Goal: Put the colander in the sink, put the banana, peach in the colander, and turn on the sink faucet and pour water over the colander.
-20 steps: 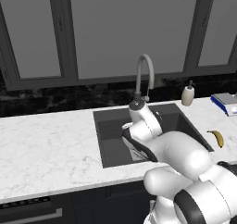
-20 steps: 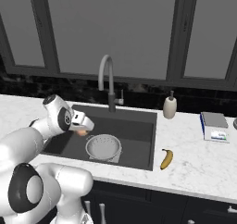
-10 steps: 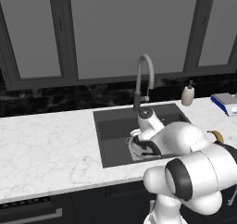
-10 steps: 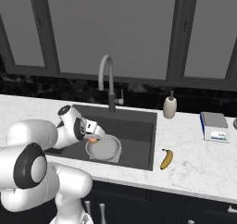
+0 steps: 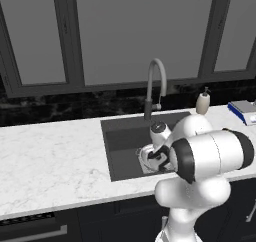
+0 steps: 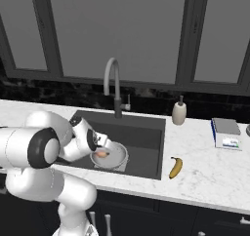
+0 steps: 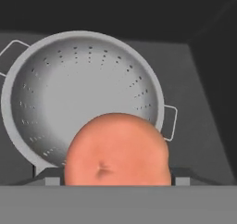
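The gripper [image 6: 101, 149] holds the peach [image 7: 115, 150] between wide-set jaws, just above the colander [image 7: 83, 96] in the sink [image 6: 146, 132]. The peach looks light, round and likely slippery, best pinched across its middle. The banana [image 6: 176, 167] lies on the counter to the right.

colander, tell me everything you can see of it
The colander is a round light-grey bowl that looks like metal, with rows of small holes and two wire-like side handles. It sits upright on the floor of the sink, near its front. The peach, between the jaws, is over its near rim.
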